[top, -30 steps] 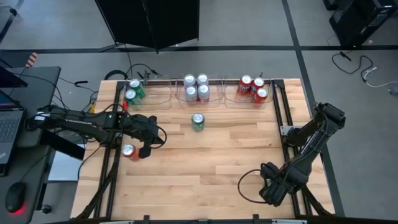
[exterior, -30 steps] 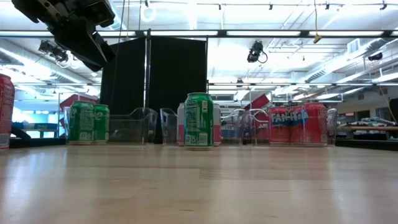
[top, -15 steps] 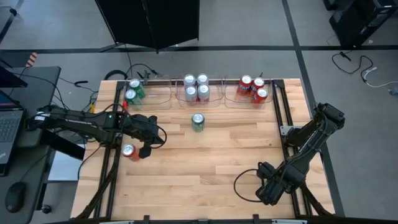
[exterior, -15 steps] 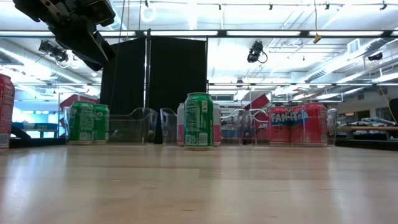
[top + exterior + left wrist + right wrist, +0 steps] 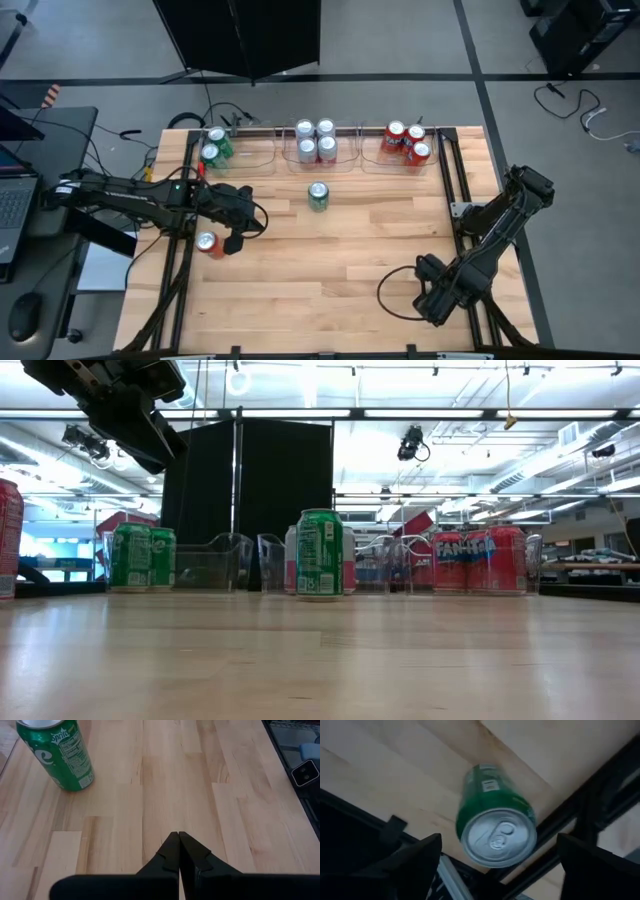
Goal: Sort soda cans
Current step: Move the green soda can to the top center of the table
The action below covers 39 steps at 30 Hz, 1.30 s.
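While the left hand point(image 5: 236, 243) hangs at centre-left of the high view with its two dark tapered fingers pressed together and holding nothing, the right hand point(image 5: 428, 305) sits at lower right, fingers spread wide around a green can point(image 5: 496, 830) without visibly gripping it. Smooth cylindrical soda cans point(image 5: 316, 142) with silver tops partly fill three clear plastic trays point(image 5: 270, 156) along the upper edge of the pale wood-plank table point(image 5: 330, 260). One green can point(image 5: 318, 196) stands alone at centre; a red can point(image 5: 207, 243) stands at left.
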Motion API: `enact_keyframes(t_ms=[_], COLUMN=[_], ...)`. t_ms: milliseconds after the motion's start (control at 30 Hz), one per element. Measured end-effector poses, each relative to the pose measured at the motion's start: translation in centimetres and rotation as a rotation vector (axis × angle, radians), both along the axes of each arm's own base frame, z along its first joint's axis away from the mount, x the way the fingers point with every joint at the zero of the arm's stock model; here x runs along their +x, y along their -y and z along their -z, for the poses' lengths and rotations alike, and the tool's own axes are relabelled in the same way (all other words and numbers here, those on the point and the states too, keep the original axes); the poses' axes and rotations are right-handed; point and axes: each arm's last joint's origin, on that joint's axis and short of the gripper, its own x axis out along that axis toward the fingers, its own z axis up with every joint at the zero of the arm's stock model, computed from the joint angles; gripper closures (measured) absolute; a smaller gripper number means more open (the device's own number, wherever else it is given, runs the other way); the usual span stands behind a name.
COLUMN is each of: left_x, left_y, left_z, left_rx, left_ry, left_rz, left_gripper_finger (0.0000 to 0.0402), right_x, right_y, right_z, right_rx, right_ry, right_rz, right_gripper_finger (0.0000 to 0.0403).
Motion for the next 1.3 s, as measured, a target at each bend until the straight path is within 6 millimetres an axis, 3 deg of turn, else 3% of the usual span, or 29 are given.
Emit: enact_keyframes(t_ms=[400, 500, 633, 767, 1000, 1300], left_x=[-0.1, -0.1, -0.1, -0.1, -0.1, -0.4], left_y=[0.0, 0.0, -0.1, -0.1, -0.1, -0.2], left_z=[0.1, 0.1, 0.1, 0.1, 0.2, 0.5], left_rx=[-0.004, -0.004, 0.011, 0.014, 0.009, 0.016], left_ry=[-0.016, -0.014, -0.013, -0.013, -0.028, -0.071], left_rz=[-0.004, -0.005, -0.023, -0.051, -0.057, -0.054], left_gripper_finger=[0.04, 0.04, 0.04, 0.04, 0.04, 0.04], right_x=[-0.3, -0.4, -0.4, 0.5, 4.2, 9.0], right_y=[-0.3, -0.3, -0.2, 0.5, 3.6, 11.1], right_z=[4.3, 4.8, 4.8, 4.7, 3.5, 0.9], right_rx=[0.106, 0.13, 0.134, 0.146, 0.161, 0.098], right_ry=[-0.05, -0.076, -0.071, -0.058, 0.072, 0.246], right_rz=[0.022, 0.022, 0.009, -0.012, -0.086, -0.146], right_gripper_finger=[0.0036, 0.0061, 0.0129, 0.0137, 0.0137, 0.0137])
